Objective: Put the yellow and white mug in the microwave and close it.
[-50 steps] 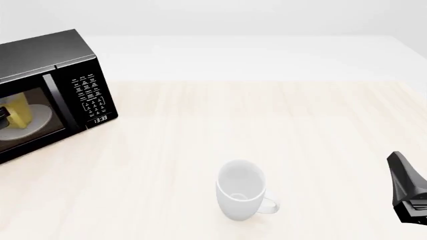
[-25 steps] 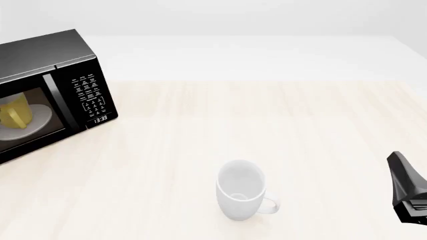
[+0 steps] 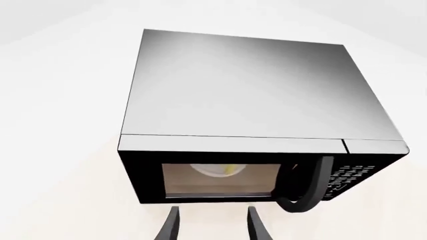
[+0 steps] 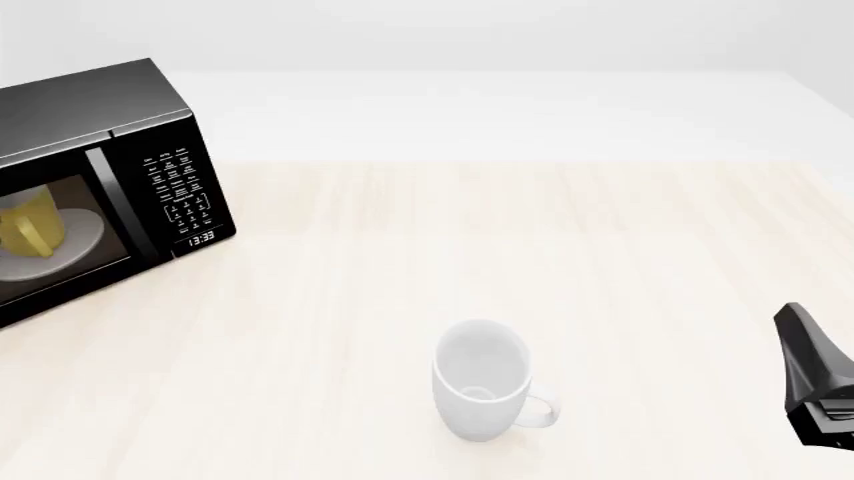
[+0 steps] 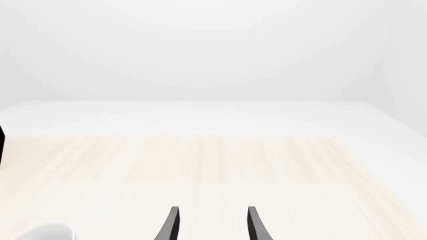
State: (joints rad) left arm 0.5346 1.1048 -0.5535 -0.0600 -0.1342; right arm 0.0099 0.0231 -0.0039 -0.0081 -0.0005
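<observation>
Yellow and white mug (image 4: 30,228) sits on white turntable plate (image 4: 74,238) inside microwave (image 4: 94,180), far left on desk (image 4: 534,230). We can tell door is shut from front view. Left gripper (image 3: 212,225) fingers spread, empty, facing microwave. Right gripper (image 5: 212,225) fingers spread, empty. White mug (image 4: 483,380) upright near centre.

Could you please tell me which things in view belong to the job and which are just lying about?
Part of the job:
- yellow and white mug, on the plate inside
- microwave
- left hand, open, facing the microwave

Just lying about:
- white mug, upright on the table
- right hand, open, holding nothing
</observation>
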